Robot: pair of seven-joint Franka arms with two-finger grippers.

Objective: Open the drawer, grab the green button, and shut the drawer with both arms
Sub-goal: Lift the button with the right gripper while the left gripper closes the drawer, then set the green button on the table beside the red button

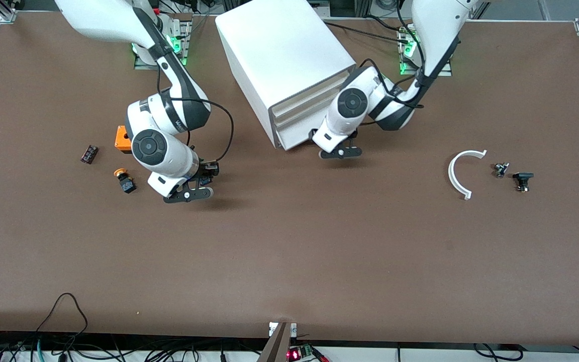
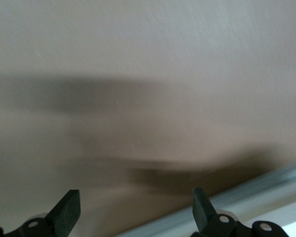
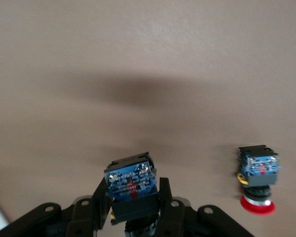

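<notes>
The white cabinet [image 1: 282, 60] stands at the table's middle back. The upper two drawers sit pushed in; the lowest drawer [image 1: 294, 137] stands slightly out. My left gripper [image 1: 341, 152] is open and empty, low over the table just in front of the drawer fronts; in the left wrist view [image 2: 135, 210] its fingers stand wide apart. My right gripper [image 1: 195, 190] is shut on a button [image 3: 130, 186] with a black body and blue label. Its cap is hidden between the fingers. It hangs low over the table toward the right arm's end.
A red-capped button [image 1: 124, 181] lies on the table beside my right gripper, also in the right wrist view [image 3: 256, 182]. An orange box [image 1: 121, 139] and a small dark part [image 1: 89, 153] lie close by. A white arc [image 1: 459, 173] and two small black parts [image 1: 522, 180] lie toward the left arm's end.
</notes>
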